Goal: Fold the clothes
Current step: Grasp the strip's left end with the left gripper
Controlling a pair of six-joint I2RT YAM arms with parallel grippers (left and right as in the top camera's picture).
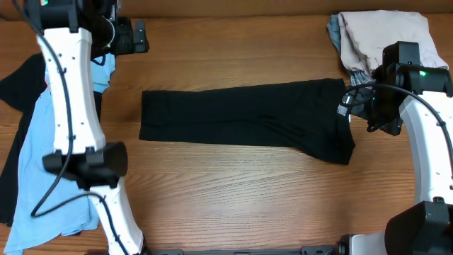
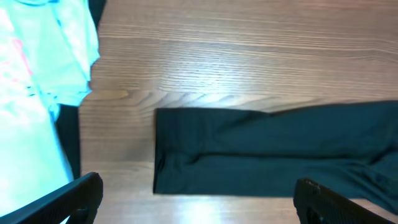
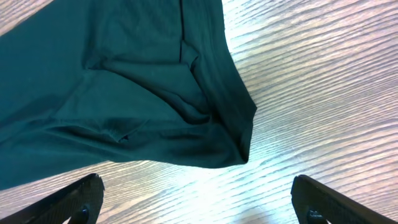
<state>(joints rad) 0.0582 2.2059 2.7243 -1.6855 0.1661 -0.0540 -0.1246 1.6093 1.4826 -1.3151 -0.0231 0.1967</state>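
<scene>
While the black T-shirt [image 1: 244,113] lies as a long band across the table [image 1: 233,202], its right end is best pinched through every layer by the right gripper [image 3: 199,205], seen spread apart beside it; the left gripper [image 2: 199,202], likewise spread, is poised near the left end.

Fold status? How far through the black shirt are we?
Done: the black fabric T-shirt lies folded into a long strip across the table. In hand: nothing; left gripper and right gripper are open near its ends. Left, probably: folding the strip crosswise, then the light blue T-shirt, lying loose at the left.
</scene>
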